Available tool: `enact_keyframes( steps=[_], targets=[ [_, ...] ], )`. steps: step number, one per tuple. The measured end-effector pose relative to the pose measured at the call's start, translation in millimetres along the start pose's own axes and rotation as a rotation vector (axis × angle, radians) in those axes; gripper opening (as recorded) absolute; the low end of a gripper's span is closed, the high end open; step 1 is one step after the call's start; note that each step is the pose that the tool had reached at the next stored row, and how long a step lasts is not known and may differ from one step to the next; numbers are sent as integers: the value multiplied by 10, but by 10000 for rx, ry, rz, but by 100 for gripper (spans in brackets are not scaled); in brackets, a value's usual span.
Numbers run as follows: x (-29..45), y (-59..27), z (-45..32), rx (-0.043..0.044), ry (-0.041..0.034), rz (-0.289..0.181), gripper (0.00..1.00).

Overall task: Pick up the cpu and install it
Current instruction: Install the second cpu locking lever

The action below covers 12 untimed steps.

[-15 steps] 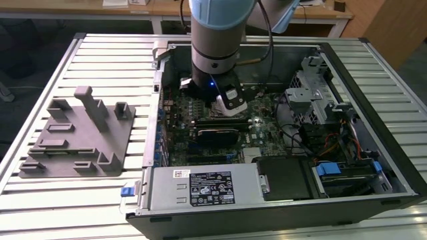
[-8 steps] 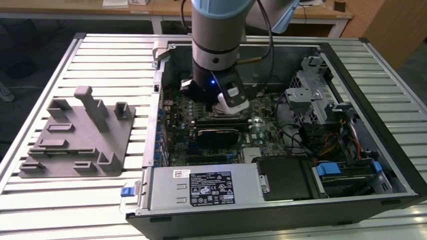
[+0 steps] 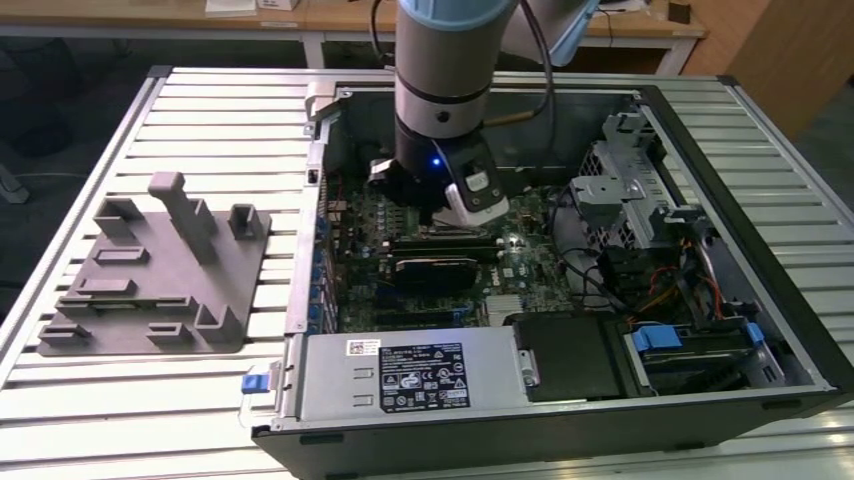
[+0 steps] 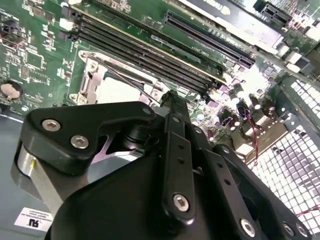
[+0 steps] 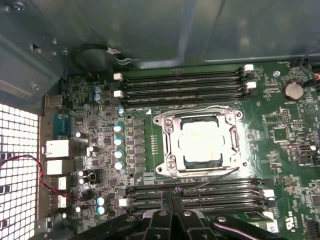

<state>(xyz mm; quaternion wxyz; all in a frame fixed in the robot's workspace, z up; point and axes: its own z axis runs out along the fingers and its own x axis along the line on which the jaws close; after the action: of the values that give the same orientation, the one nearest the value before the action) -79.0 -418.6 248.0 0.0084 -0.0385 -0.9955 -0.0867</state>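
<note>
Chip (image 5: 202, 141) already sits in the socket frame (image 5: 170, 145) mid-board; my gripper (image 5: 175, 192), fingers together and empty, hangs just beside the frame's edge.

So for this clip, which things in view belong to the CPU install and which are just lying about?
Belongs to the job:
- the pale silver square cpu, lying within the metal-framed socket on the green motherboard
- the black gripper, beside the socket in the first wrist view

Just lying about:
- grey plastic fixture with upright posts
- black memory slots
- silver power supply box
</note>
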Motion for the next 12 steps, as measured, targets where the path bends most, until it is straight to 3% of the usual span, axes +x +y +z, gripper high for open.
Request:
enact_keyframes(
  steps=[3, 8, 12],
  targets=[
    [-30, 8, -17, 57, -6, 1, 11],
    [-87, 21, -14, 388, -7, -8, 11],
    [-108, 33, -2, 434, 16, -61, 11]
  ],
)
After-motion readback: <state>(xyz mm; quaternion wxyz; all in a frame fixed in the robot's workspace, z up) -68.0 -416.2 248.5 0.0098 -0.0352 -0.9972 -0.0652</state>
